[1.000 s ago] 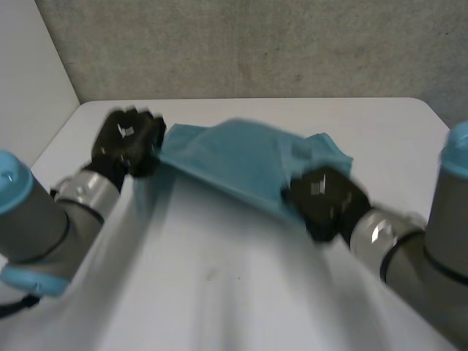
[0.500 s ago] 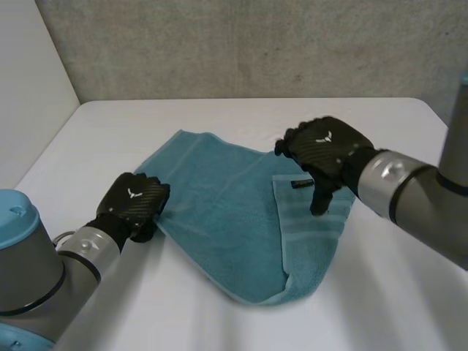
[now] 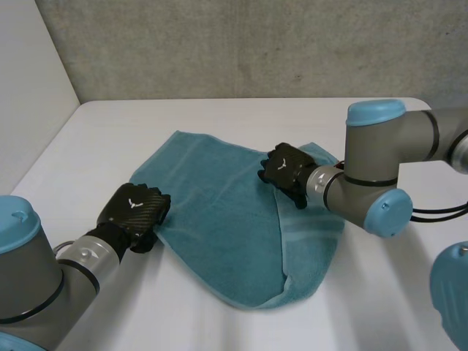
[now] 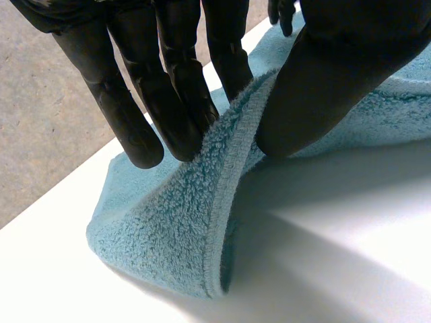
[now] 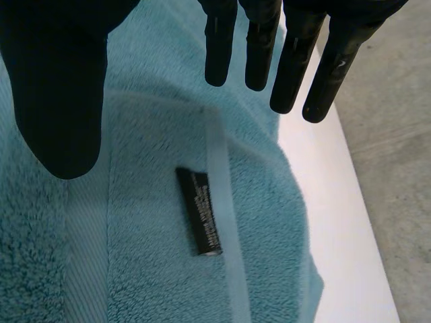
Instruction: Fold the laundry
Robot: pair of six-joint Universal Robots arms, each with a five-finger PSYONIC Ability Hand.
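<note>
A teal towel (image 3: 227,219) lies partly folded on the white table (image 3: 219,117), with a narrow flap doubled over along its right side. My left hand (image 3: 135,210) is at the towel's left edge. In the left wrist view its fingers (image 4: 145,121) and thumb (image 4: 323,87) pinch that raised edge of the towel (image 4: 168,229). My right hand (image 3: 284,170) hovers over the far end of the folded flap. In the right wrist view its fingers (image 5: 293,60) are straight and spread above the towel (image 5: 155,256), holding nothing. A black label (image 5: 199,212) shows on the flap under the palm.
A grey wall (image 3: 256,44) stands behind the table's far edge and a white panel (image 3: 29,80) at its left. My right arm's elbow (image 3: 376,164) reaches over the table's right part. Bare table surrounds the towel.
Both hands brought the lifted towel down flat onto the table. The right hand let go, opened and moved a little left over the flap. The left hand keeps its grip.
</note>
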